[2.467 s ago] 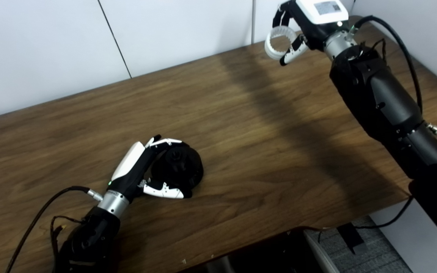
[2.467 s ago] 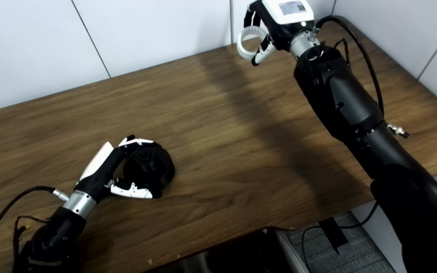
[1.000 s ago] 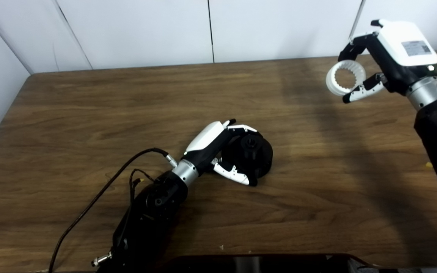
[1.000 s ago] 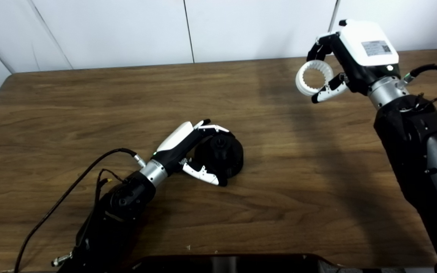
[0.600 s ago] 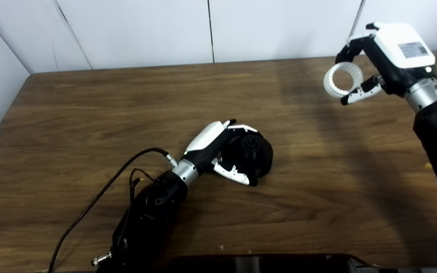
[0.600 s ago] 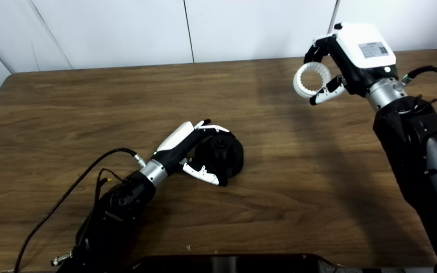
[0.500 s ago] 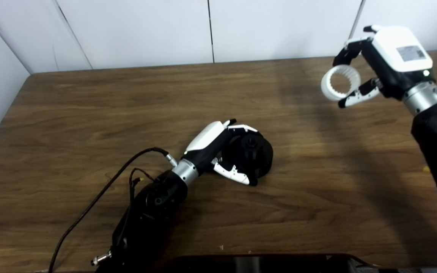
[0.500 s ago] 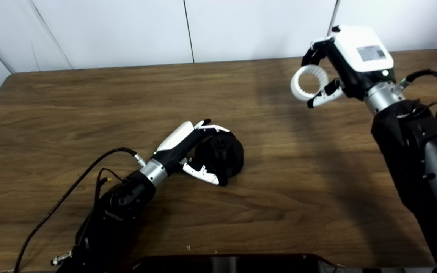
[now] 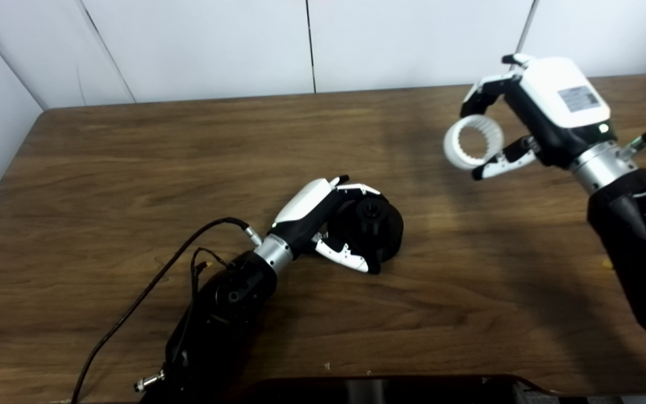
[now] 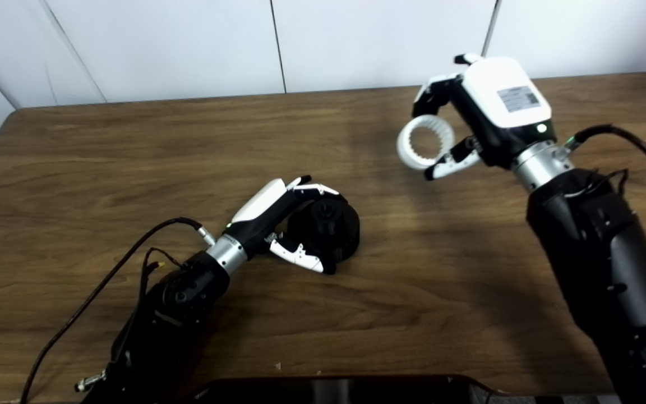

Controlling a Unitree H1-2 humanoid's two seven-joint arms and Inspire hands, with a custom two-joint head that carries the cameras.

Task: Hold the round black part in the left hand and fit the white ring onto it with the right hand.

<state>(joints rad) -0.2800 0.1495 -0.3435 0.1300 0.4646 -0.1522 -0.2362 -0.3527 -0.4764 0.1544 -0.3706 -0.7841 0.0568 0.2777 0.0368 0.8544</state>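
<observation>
Right fingers: pinching the ring (image 9: 473, 141) at its rim, right hand (image 9: 541, 112) in the air
Left fingers: curled round the black part (image 9: 376, 227), left hand (image 9: 323, 221) low on the table (image 9: 104, 163)
Ring from black part: up and to the right, well apart, not touching
Ring opening: faces roughly sideways toward the camera, toothed inside
Black part: on the table, hub pointing up
Next, likely: carry ring down-left, turn its opening over the hub

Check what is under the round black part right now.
The round black part rests on the wooden table, gripped by the left robot hand. The contact underneath is hidden by the part itself.
</observation>
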